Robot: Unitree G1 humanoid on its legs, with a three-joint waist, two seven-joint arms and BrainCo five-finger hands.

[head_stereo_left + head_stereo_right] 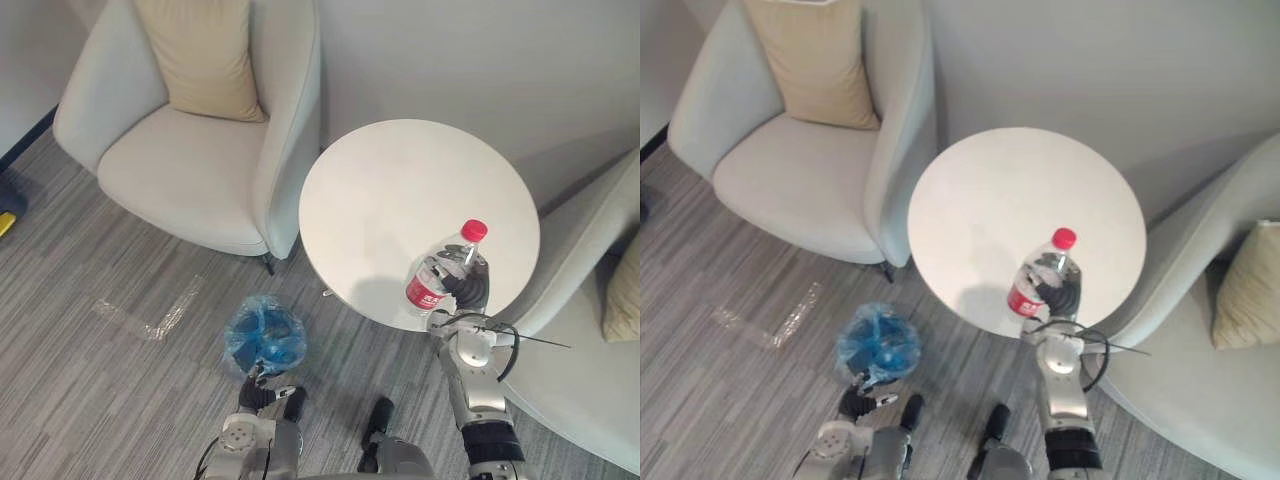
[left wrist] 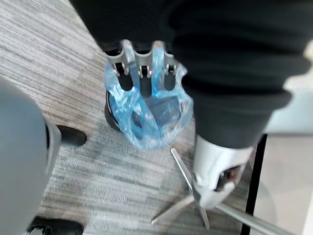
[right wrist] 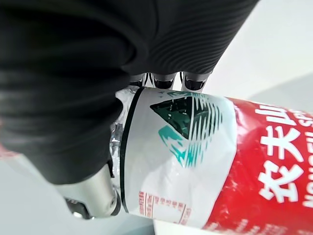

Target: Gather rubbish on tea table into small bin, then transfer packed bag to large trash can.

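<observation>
Right hand (image 1: 470,288) curled round bottle (image 1: 438,268) at tea table (image 1: 400,190) edge; left hand (image 1: 258,395) by small bin (image 1: 265,335), grasp unclear. Slick, tilted bottle may slip, missing bin

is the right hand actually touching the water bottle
Touching. The right wrist view shows the fingers of the right hand curled against the label of the water bottle, with no gap.

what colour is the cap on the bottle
Red. The cap of the bottle shows best in the left eye view.
</observation>
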